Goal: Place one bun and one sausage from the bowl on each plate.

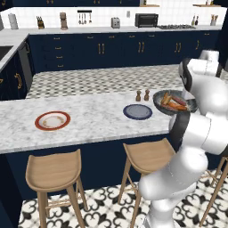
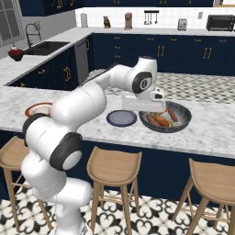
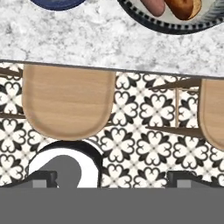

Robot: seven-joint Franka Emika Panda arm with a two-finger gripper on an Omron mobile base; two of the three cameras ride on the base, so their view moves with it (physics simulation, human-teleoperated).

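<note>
Room: you are in a dark blue kitchen with white tiled walls and a patterned black and white floor (image 1: pixel 102 205); a sink (image 2: pixel 46 46) is at the far left, a toaster oven (image 1: pixel 146 19) at the far right.
Surface: a grey-white marble counter (image 1: pixel 89 120) runs across in front of you, with three wooden stools (image 1: pixel 53 171) on the near side.
Bowl: the dark bowl (image 2: pixel 181 123) stands on the right part of the counter and holds buns and sausages.
Plates: the blue-rim plate (image 1: pixel 137 111) lies just left of the bowl; the orange-rim plate (image 1: pixel 52 120) lies well apart, far to the left. Both look bare.
Food: two buns (image 3: pixel 183 8) and two sausages (image 3: pixel 153 5) are in the bowl.
Small things: two brown shakers (image 1: pixel 142 95) stand behind the blue-rim plate.
Gripper: the gripper (image 3: pixel 111 178) has its jaws wide apart and holds nothing; it hangs above the stools, near the counter edge.
Progress: I judge nothing is placed yet; you have two buns and two sausages left to move.
</note>
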